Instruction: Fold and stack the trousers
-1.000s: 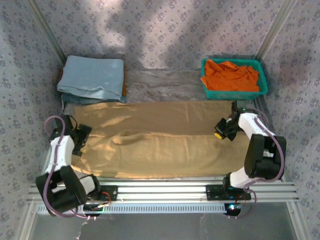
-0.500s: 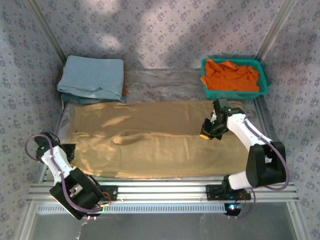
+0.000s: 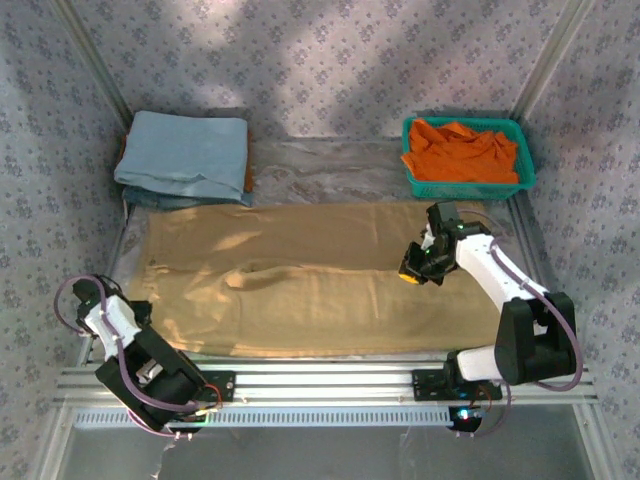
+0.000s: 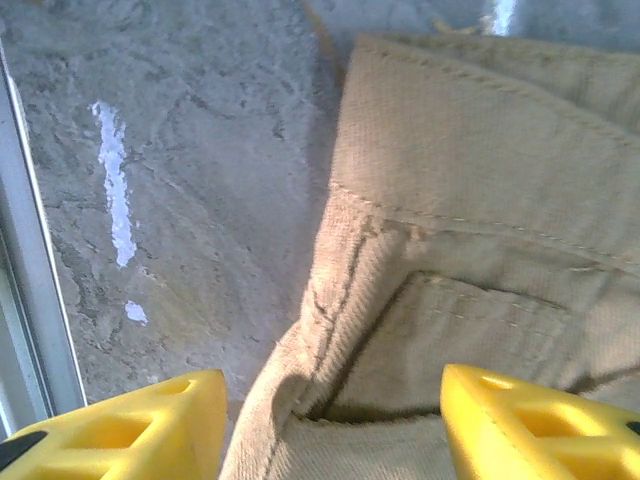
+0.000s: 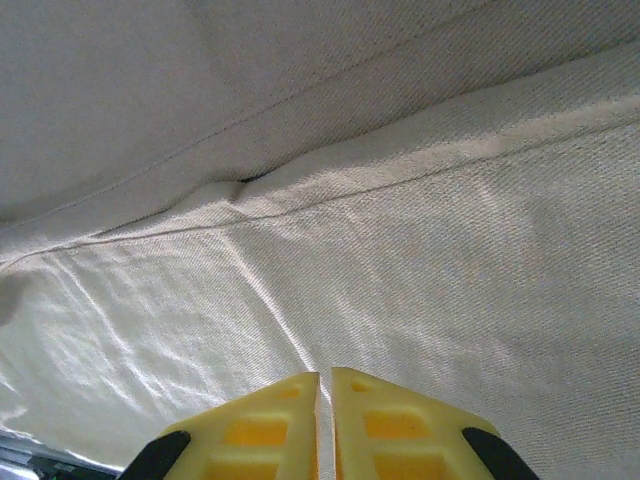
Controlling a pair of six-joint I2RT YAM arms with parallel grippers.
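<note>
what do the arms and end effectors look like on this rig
Both arms have white shells with black joint housings; the left arm and the right arm each trail a looping mauve cable. The left end effector and the right end effector have blocky bright yellow fingers with rectangular recesses and black backing.

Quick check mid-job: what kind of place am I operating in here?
Most likely a curtained test booth set up for laundry folding: patterned cloth walls, an aluminium mounting rail along the near edge, and trousers spread flat near a green basket of orange clothing.
</note>
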